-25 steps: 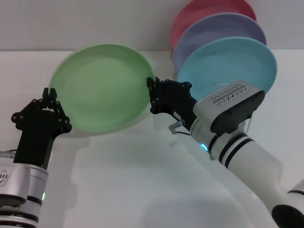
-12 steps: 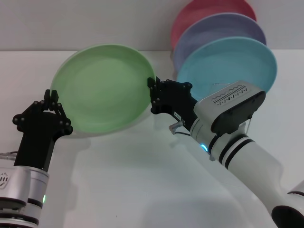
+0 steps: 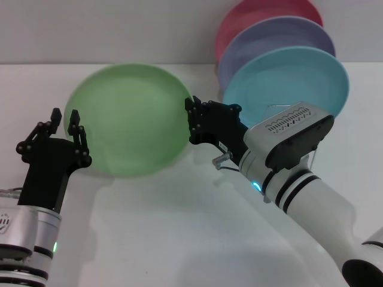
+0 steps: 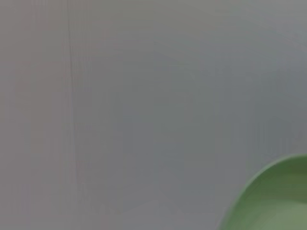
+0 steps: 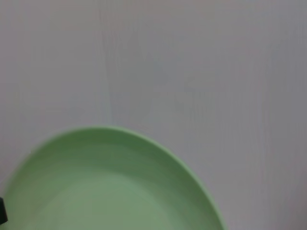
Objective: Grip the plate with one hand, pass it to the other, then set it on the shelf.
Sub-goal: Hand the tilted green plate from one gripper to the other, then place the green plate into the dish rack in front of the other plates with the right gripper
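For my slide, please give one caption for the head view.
Right gripper holds the large round pale green plastic plate by its rim; open left gripper beside the opposite rim.

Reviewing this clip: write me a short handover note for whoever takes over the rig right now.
Left gripper: open, just off the plate's left edge, holding nothing.
Right gripper: shut on the right rim of the plate, which is held up in the air, tilted.
The shelf stands behind the right arm with a light blue plate, a lavender plate and a pink plate upright in it.
Done: the hand-over, the plate is now in the right gripper alone.
Left: carry the plate to the shelf and set it in.
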